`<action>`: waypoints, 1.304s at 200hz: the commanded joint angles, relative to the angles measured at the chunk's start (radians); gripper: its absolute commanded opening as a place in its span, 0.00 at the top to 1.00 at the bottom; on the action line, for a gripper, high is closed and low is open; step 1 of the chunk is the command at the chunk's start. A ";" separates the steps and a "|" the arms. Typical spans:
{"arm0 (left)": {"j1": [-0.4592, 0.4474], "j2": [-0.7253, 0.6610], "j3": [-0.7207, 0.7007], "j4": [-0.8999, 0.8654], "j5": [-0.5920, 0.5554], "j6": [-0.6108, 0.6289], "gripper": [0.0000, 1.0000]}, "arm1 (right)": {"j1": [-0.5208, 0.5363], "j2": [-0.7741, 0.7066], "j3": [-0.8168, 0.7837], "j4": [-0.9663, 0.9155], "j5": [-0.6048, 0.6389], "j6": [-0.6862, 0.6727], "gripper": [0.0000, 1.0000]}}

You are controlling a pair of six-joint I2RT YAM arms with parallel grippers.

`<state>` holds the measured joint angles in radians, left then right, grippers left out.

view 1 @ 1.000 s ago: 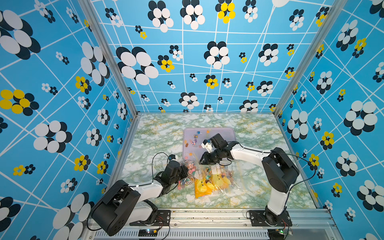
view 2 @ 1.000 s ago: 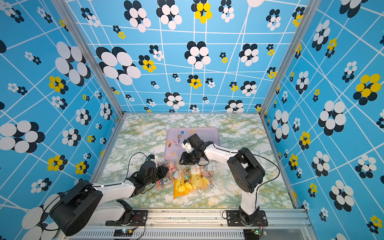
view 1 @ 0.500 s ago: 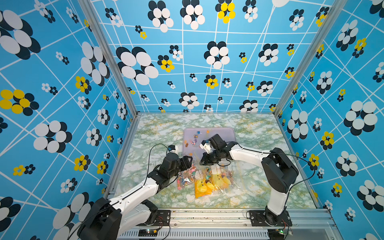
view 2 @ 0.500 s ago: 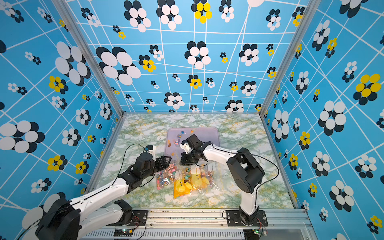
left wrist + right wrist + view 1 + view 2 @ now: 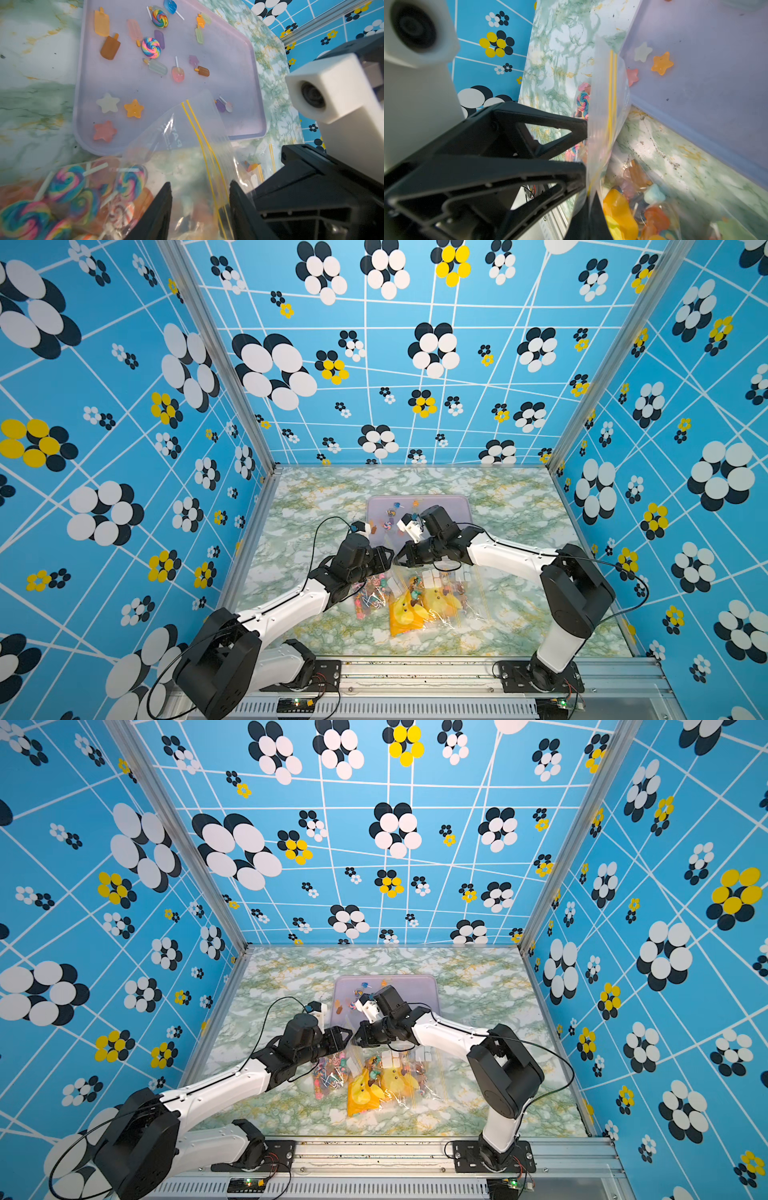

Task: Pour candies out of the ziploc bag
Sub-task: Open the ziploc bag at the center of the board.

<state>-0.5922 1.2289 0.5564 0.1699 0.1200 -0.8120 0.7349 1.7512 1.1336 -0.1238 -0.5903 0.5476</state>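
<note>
The ziploc bag (image 5: 176, 135) may slip: only the right gripper (image 5: 399, 559) pinches it, the left gripper (image 5: 200, 187) is half open.

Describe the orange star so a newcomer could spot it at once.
On the marbled table lies a lilac tray. Three stars cluster at its end nearest the bag. The orange star is the only orange one, beside a white star and a pink star.
</note>
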 commanded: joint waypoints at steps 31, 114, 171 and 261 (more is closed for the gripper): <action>-0.018 0.003 0.022 0.033 0.032 -0.007 0.46 | 0.014 -0.025 -0.006 0.055 -0.022 0.016 1.00; -0.047 -0.065 -0.006 0.025 0.027 -0.039 0.41 | 0.018 0.002 0.029 0.026 -0.009 0.007 1.00; -0.054 -0.046 -0.012 0.024 0.032 -0.033 0.48 | 0.023 -0.014 0.045 0.021 -0.009 0.007 1.00; -0.055 -0.039 -0.021 -0.018 0.008 -0.022 0.72 | 0.026 -0.047 0.039 0.004 0.023 -0.004 1.00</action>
<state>-0.6365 1.1950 0.5571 0.1864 0.1169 -0.8452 0.7525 1.7473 1.1339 -0.1398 -0.5797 0.5606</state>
